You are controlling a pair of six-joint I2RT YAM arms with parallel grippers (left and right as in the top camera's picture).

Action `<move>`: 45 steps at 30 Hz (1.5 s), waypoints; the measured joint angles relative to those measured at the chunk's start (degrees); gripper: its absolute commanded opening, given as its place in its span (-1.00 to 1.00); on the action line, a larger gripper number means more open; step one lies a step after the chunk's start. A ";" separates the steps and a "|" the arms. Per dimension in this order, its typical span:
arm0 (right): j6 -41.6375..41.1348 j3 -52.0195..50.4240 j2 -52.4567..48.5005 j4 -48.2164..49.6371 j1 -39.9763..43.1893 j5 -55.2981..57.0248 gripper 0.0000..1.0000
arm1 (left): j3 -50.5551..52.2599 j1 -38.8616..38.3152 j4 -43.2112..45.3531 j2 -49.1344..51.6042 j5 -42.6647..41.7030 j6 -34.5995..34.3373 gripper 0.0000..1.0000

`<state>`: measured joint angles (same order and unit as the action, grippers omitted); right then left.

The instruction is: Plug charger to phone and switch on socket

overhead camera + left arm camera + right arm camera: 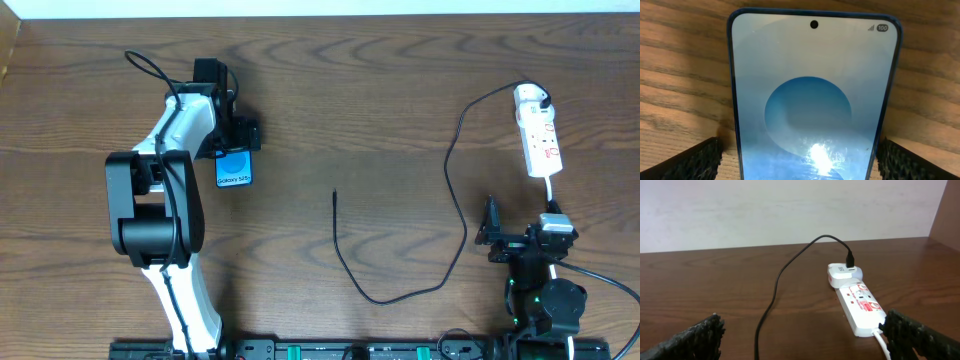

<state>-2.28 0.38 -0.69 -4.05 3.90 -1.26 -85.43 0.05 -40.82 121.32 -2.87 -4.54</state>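
Blue-screened phone (812,100) between left tool's (800,162) fingers (692,160)

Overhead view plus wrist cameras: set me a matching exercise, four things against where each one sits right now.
Things:
1. phone
2. socket
3. charger plug tip
4. charger adapter

Places:
A. seated on the socket's end farthest from the right tool
B. loose on the bare table, mid-table, connected to nothing
C. between the fingers of the open left tool
D. flat on the table's right side, ahead of the right tool

Pairs: 1-C, 2-D, 3-B, 4-A.
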 measured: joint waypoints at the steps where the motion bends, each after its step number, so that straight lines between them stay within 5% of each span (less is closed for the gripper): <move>1: 0.00 0.00 0.00 0.00 -0.02 0.00 0.99 | 0.00 0.00 0.04 0.00 0.00 0.00 0.97; 37: 0.00 0.00 0.00 0.02 0.00 0.00 0.99 | -0.11 0.00 -0.74 0.42 -0.20 0.02 1.00; 45: 0.00 0.00 0.00 0.00 -0.02 0.00 0.98 | -0.13 0.00 -0.70 0.42 -0.20 -0.13 0.86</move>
<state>-2.28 0.38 -0.69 -4.05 3.88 -1.26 -85.56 0.05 -41.52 121.73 -3.07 -4.67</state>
